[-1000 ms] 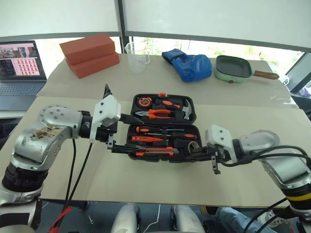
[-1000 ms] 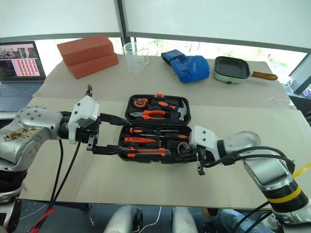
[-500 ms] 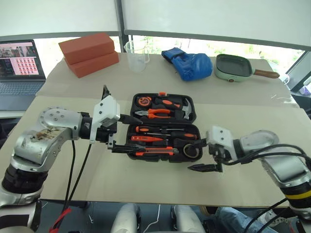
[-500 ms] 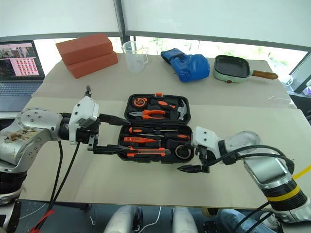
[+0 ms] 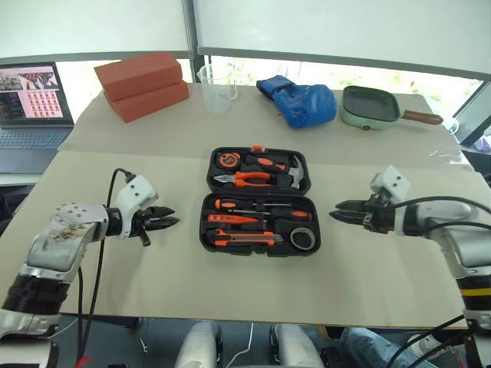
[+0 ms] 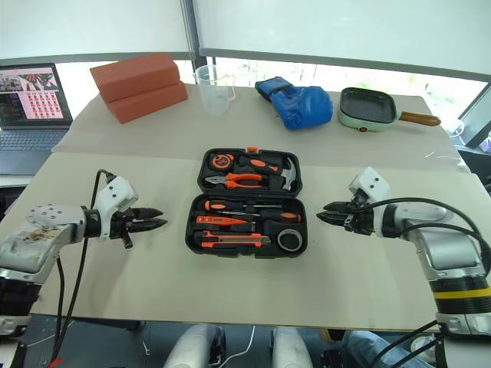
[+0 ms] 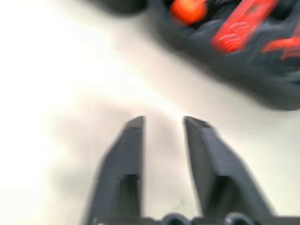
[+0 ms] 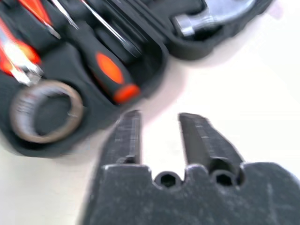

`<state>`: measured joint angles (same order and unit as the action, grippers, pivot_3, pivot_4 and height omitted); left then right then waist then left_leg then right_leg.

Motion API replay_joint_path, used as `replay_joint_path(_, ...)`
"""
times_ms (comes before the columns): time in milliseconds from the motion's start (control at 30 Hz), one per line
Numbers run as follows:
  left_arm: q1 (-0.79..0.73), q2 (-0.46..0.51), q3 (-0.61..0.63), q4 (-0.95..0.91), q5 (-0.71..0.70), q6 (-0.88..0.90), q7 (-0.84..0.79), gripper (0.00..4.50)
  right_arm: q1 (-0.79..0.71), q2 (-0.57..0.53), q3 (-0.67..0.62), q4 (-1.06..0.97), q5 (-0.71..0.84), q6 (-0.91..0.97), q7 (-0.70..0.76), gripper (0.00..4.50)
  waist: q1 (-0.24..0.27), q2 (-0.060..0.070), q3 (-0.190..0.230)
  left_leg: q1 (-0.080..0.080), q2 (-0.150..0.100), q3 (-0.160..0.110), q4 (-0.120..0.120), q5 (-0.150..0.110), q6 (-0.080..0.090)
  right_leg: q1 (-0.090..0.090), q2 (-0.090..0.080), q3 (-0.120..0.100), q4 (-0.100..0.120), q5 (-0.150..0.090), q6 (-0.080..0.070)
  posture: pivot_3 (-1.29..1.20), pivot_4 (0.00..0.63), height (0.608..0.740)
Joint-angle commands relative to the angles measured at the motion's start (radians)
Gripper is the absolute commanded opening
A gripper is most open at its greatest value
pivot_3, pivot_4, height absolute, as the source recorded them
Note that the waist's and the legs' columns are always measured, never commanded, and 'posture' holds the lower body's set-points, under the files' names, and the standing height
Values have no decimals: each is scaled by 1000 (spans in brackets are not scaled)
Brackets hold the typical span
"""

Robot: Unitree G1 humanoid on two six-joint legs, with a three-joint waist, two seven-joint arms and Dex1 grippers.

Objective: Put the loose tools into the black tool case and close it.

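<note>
The black tool case (image 5: 207, 230) lies open flat at the table's middle, its orange latch (image 5: 256, 148) at the far edge. In the near half lie two screwdrivers (image 5: 234, 205), a small orange tester screwdriver (image 5: 230, 218), the utility knife (image 5: 242, 240) and the black tape roll (image 5: 304, 238). My left gripper (image 5: 165, 222) hovers left of the case, pointing at it, fingers a little apart and empty. My right gripper (image 5: 340, 211) hovers right of the case, also narrowly open and empty. The right wrist view shows the tape roll (image 8: 44, 110) and a screwdriver handle (image 8: 110, 70).
The case's far half holds a tape measure (image 5: 227, 160), pliers (image 5: 245, 179) and a hammer (image 5: 291, 175). At the back stand red bricks (image 5: 142, 84), a clear cup (image 5: 217, 88), a blue glove (image 5: 299, 100) and a green pan (image 5: 370, 107). A laptop (image 5: 31, 100) sits far left.
Both grippers have drawn away from the case, left one leftward and lower, right one rightward. Their wide-spread fingers have narrowed. The tape roll stays in the case's near right corner.
</note>
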<state>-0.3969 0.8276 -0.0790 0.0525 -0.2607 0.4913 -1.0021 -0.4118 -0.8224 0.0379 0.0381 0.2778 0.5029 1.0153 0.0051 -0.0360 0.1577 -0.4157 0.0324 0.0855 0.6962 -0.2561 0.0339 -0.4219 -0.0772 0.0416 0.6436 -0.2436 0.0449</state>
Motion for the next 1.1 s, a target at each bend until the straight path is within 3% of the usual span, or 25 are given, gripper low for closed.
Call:
replay_joint_path(33,-70,-57,-51,18,38,-33,4,0,-61,38,43,-12,-43,-59,-15,46,-1,0,0,0,0,0,0,0,0,0,0,0,0,0,0,0,150,738)
replay_joint_path(200,-103,-118,-112,17,88,-8,30,0,-110,76,125,86,-153,-167,-38,46,-2,0,0,-1,0,0,0,0,0,-1,0,0,0,0,0,0,150,738)
replay_joint_path(333,-89,-131,-100,-32,57,21,3,0,-121,108,107,47,-72,-120,38,46,-1,0,0,0,0,-1,0,0,0,0,0,0,0,0,0,0,150,738)
replay_joint_path(500,-36,-93,-83,-130,8,33,-76,0,-42,67,90,-93,1,-85,125,46,7,0,0,-1,0,-4,0,0,1,0,0,0,-1,0,0,0,150,738)
replay_joint_path(667,30,-48,-71,-217,-15,49,-105,0,24,39,40,-178,14,-65,89,46,7,0,0,-2,1,-5,0,-1,1,-1,-1,0,-2,0,1,0,150,738)
replay_joint_path(833,-2,-51,-64,-123,27,23,-63,0,-45,14,-45,-60,4,-45,22,46,5,0,0,0,1,-4,1,0,0,0,0,0,0,1,0,0,150,738)
replay_joint_path(1100,-74,-83,-66,-15,51,-27,-40,0,-92,21,33,196,-137,-171,-15,46,3,0,0,-1,0,1,0,0,0,-1,0,0,-2,1,0,0,150,738)
